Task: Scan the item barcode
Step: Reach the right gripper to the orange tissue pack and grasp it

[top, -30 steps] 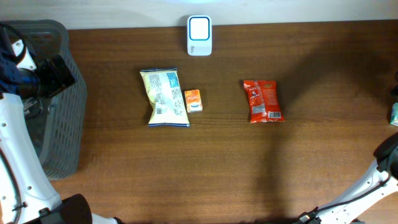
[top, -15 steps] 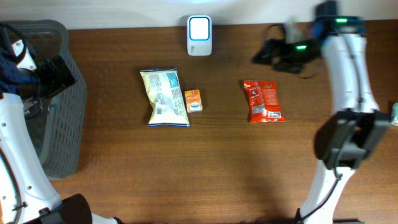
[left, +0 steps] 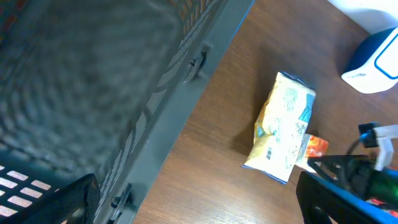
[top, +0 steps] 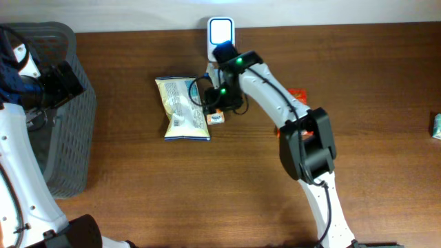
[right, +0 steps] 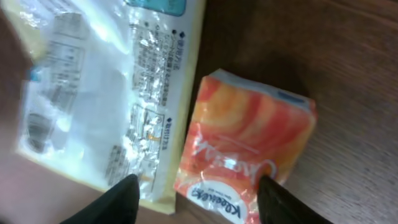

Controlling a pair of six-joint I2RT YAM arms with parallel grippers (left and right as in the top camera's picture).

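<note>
A dark wooden surface (top: 172, 186) carries 2 snack bags. The pale yellow bag (top: 180, 108) lies flat left of centre, its printed back panel and blue-edged lower end facing up. Only a corner of the red bag (top: 298, 94) shows, well to its right. A grey mesh basket (top: 72, 138) stands at the left edge. A small teal object (top: 437, 126) sits at the far right edge, cut off.

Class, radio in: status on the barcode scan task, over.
Right gripper open, straddling orange tissue pack, not clamped. Left gripper open, by basket. Yellow snack bag beside pack, crowding one fingertip.
</note>
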